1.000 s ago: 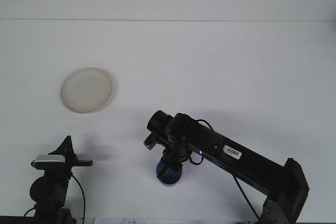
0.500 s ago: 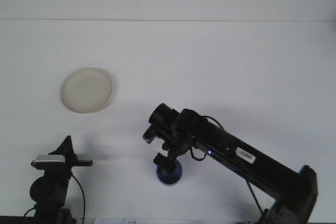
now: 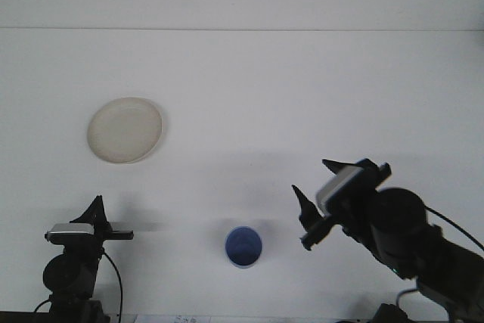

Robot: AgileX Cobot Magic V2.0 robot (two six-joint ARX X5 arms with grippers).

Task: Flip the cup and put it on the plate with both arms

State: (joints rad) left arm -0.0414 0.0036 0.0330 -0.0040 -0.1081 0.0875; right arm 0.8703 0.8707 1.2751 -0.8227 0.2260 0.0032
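right tool (image 3: 316,184): fingers spread wide apart, holds nothing, touches nothing, raised above the surface (image 3: 302,88), to the right of the cup
left tool (image 3: 97,213): low at the left edge, holds nothing, finger gap cannot be told from this view
cup (image 3: 243,247): blue, upright, mouth up, stands alone on the surface near the front edge, between the two arms
plate (image 3: 125,129): pale, round, far left, well apart from the cup, nothing on it
change vs earlier: right tool was down over the cup with the arm stretched across it; now pulled back to the right and lifted, cup left free in the same spot; left arm and plate unmoved
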